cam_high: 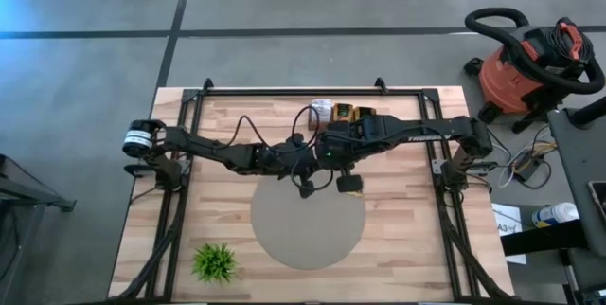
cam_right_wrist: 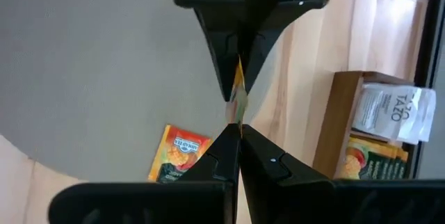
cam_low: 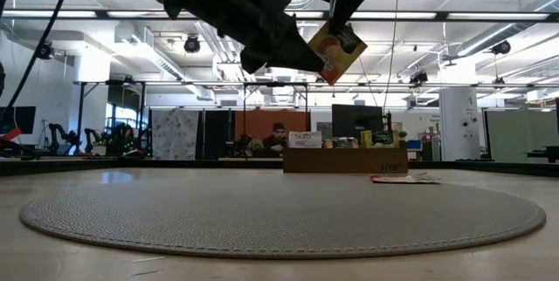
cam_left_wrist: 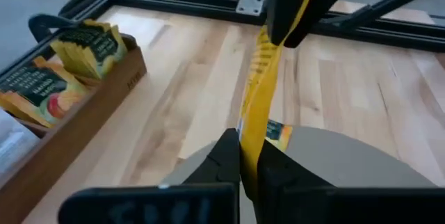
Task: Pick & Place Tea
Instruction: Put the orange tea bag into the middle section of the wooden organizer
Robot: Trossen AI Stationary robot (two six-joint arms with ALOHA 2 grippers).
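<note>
One yellow-orange tea sachet [cam_left_wrist: 259, 106] hangs edge-on in the air above the grey round mat [cam_high: 308, 222], pinched at opposite ends. A second sachet [cam_right_wrist: 176, 154], orange with a dark label panel, lies flat on the mat. More yellow-green sachets [cam_left_wrist: 87, 46] stand upright in the wooden box [cam_left_wrist: 83, 113] at the tabletop's far edge.

The round mat [cam_high: 308, 222] lies on the wooden table [cam_high: 407, 220] as the landmark. Behind the mat, near the table's rear rail, stands the tea box [cam_high: 343, 114] with sachets [cam_left_wrist: 83, 46] upright in it. One sachet [cam_right_wrist: 177, 154] lies flat on the mat. Above the mat's rear edge another sachet [cam_low: 336, 50] hangs between the left gripper [cam_right_wrist: 235, 88] and right gripper [cam_left_wrist: 281, 33]. A small plant [cam_high: 215, 261] stands left of the mat, at the table's front
</note>
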